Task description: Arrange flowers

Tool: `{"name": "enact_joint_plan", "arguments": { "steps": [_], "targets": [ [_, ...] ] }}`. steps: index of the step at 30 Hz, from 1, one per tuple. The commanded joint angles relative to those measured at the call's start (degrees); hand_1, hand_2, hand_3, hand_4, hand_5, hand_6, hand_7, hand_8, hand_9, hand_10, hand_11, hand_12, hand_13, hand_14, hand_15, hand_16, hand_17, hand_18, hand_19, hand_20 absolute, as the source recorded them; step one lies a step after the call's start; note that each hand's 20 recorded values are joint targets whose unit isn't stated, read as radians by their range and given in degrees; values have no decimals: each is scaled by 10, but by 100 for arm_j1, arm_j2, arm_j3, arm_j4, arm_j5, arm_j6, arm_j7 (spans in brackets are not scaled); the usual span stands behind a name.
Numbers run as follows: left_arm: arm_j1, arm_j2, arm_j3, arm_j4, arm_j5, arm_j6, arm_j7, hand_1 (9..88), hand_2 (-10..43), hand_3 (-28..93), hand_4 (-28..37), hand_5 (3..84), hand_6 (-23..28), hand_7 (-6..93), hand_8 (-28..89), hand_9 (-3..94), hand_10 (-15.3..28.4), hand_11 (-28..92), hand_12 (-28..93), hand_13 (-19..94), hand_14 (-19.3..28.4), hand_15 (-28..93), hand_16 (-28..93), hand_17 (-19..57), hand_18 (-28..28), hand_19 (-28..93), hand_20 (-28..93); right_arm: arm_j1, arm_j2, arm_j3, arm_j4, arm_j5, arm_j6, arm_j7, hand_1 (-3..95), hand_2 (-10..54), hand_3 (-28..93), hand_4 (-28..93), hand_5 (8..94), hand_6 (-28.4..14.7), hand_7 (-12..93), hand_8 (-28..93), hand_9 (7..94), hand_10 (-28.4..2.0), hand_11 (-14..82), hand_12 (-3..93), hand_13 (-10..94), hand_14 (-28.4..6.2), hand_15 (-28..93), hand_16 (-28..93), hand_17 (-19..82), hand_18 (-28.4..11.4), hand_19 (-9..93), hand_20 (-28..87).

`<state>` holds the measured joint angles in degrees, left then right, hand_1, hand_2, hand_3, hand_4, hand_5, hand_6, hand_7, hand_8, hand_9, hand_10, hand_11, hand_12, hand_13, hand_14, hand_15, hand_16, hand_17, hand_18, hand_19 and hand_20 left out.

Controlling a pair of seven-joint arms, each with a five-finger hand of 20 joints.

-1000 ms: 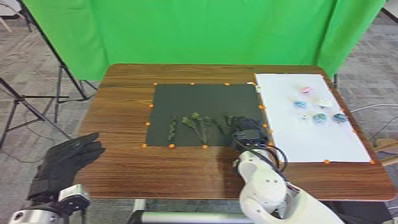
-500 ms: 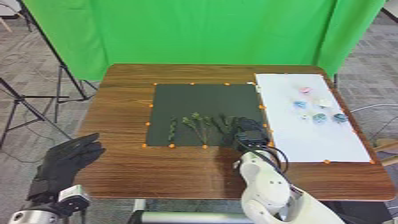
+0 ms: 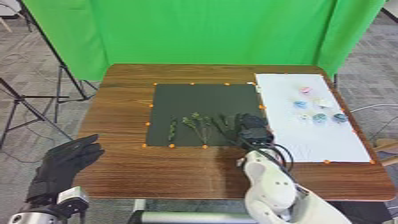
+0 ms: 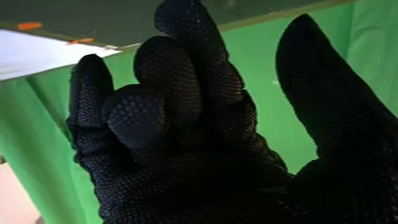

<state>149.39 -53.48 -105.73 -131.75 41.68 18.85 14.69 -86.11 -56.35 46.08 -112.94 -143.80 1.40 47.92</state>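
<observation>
My right hand [image 3: 254,126] is over the lower right part of the black mat [image 3: 209,95], near its border with the white sheet. In the right wrist view my right hand [image 4: 191,150] is open, its fingers loosely bent and the thumb well apart, holding nothing. Green stems lie on the mat: a narrow one [image 3: 172,131], a branching one [image 3: 198,122] and a darker one [image 3: 223,122] close beside the hand. On the white sheet are a pink flower [image 3: 306,90], blue flowers [image 3: 300,104] and a pale flower [image 3: 323,102]. My left hand [image 3: 64,160] rests open, off the table's left side.
The white sheet [image 3: 311,145] covers the right of the brown table [image 3: 124,165]. Small orange markers [image 3: 171,146] line the mat and sheet edges. A green curtain [image 3: 213,35] hangs behind the table, and black stands [image 3: 62,90] rise at the left.
My right hand has shifted a little to the right, uncovering more of the darker stem beside it. My left hand has stayed in place.
</observation>
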Motion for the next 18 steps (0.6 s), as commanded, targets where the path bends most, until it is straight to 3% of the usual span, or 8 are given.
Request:
{"name": "enact_joint_plan", "arguments": {
  "steps": [1, 8, 18],
  "targets": [
    [43, -11, 25, -41, -17, 46, 7, 304, 66, 800, -97, 508, 161, 148, -83, 423, 230, 413, 104, 306, 284, 627, -125, -68, 227, 621, 163, 120, 446, 664, 16, 188, 83, -224, 264, -1, 796, -193, 675, -133, 300, -82, 562, -277, 605, 262, 521, -257, 867, 251, 232, -284, 796, 295],
    [-33, 5, 103, -24, -14, 37, 4, 304, 66, 800, -97, 508, 161, 146, -83, 423, 230, 412, 104, 306, 284, 627, -125, -69, 227, 621, 163, 242, 869, 1274, 581, 187, -339, -747, 280, -8, 831, -201, 626, -119, 278, -94, 517, -262, 575, 236, 486, -230, 875, 240, 209, -284, 811, 300],
    [-116, 31, 184, 7, -33, 48, 34, 303, 66, 800, -97, 507, 161, 148, -83, 423, 230, 412, 105, 307, 284, 627, -125, -69, 227, 622, 163, 173, 1125, 1832, 1164, 445, -1037, -946, 313, -68, 856, -244, 549, -105, 197, -114, 487, -199, 278, 170, 410, -215, 841, 182, 173, -265, 807, 320]
  ]
}}
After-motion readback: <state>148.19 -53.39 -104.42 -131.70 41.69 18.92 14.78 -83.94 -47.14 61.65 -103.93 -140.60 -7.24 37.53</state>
